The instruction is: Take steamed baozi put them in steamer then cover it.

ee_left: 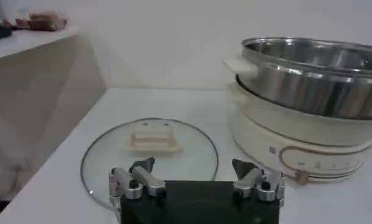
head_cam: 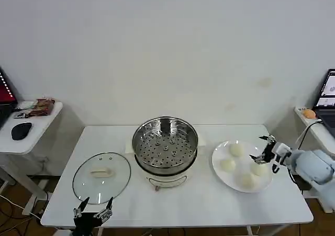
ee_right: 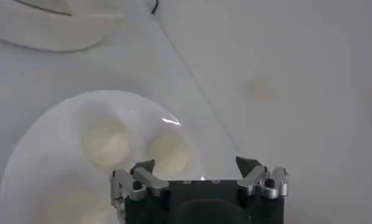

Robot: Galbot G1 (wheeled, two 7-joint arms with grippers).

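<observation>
The step in hand looked like the first pick: all four baozi [head_cam: 236, 149] lay on the plate [head_cam: 219, 165], just right of the steamer [head_cam: 165, 144], whose tray was bare. The right gripper [head_cam: 263, 151] hung wide open and empty over the plate's far side from the steamer, beside the outermost bun and not touching it. In the right wrist view two buns sat just ahead of its spread jaws. Next it would need to lower around one bun and close gently, since the dough likely dents. The lid [head_cam: 101, 175] lay flat left of the steamer. The left gripper [head_cam: 93, 211] waited open and empty at the lid's near edge.
</observation>
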